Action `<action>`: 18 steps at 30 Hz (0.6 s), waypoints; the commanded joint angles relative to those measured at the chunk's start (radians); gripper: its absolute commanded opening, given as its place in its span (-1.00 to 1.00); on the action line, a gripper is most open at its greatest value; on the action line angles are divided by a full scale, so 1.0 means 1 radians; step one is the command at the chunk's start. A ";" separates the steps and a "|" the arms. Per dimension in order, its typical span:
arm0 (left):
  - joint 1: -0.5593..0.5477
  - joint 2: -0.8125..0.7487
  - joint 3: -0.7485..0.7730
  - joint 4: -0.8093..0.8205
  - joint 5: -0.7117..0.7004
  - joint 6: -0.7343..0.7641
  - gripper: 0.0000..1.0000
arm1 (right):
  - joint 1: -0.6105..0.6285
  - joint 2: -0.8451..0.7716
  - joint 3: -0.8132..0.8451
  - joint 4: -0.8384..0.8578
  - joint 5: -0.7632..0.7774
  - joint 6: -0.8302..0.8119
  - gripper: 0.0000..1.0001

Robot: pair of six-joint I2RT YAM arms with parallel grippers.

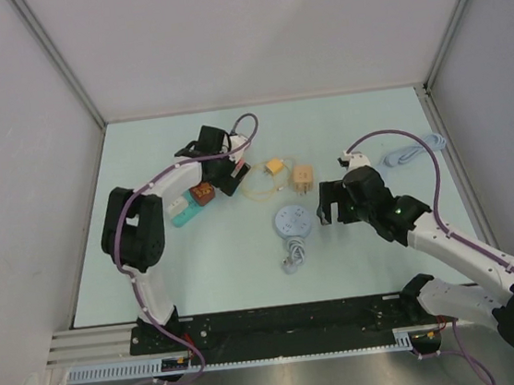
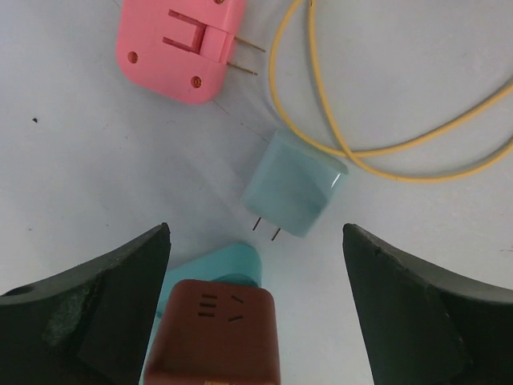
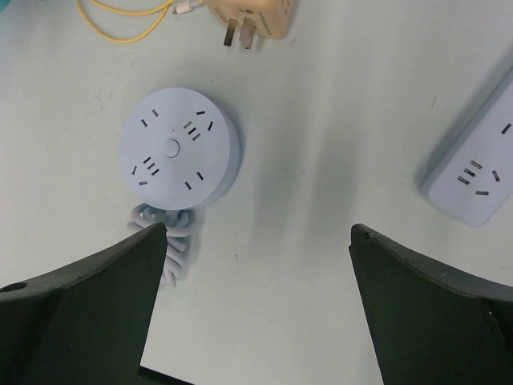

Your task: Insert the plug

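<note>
1. hovering the left end effector (image 2: 255, 241) over the worktop (image 2: 72, 160), fingers spread wide and gripping nothing, with the pale blue plug (image 2: 295, 184) lying flat just beyond them, its two prongs pointing toward the brown socket block (image 2: 216, 333) between the fingers.
2. hanging the right end effector (image 3: 256, 241) equally wide and empty near the round socket hub (image 3: 179, 147), with a tan plug (image 3: 252, 16) lying just beyond it.
3. risking picking the wrong plug, with a pink plug (image 2: 180, 44) and the tan plug also lying loose; not being able to tell which is meant.
4. risking a skewed pinch, the blue plug sitting tilted to the finger line and likely twisting or skidding away on closing.
5. risking snagging the yellow cable (image 2: 417, 179) looping just beside the blue plug's far corner.
6. risking bending prongs or shoving the socket block along instead of seating the plug, nothing appearing to be holding the block down.
</note>
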 commanded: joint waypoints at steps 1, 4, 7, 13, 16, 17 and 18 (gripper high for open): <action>0.020 0.036 0.059 -0.020 0.050 0.135 0.82 | -0.016 -0.012 0.010 0.000 -0.022 -0.038 1.00; 0.020 0.078 0.086 -0.041 0.089 0.156 0.78 | -0.032 -0.003 0.008 0.001 -0.042 -0.049 1.00; 0.020 0.116 0.113 -0.070 0.121 0.172 0.68 | -0.047 0.006 0.008 0.000 -0.054 -0.060 1.00; 0.020 0.176 0.147 -0.159 0.164 0.191 0.38 | -0.073 0.011 0.008 -0.003 -0.071 -0.060 0.99; 0.021 0.176 0.150 -0.179 0.173 0.199 0.14 | -0.078 0.003 0.010 -0.009 -0.074 -0.055 0.99; 0.020 0.170 0.150 -0.185 0.190 0.199 0.08 | -0.078 -0.001 0.008 -0.007 -0.080 -0.055 1.00; 0.020 0.167 0.155 -0.190 0.199 0.198 -0.02 | -0.078 -0.010 0.008 -0.009 -0.085 -0.055 0.99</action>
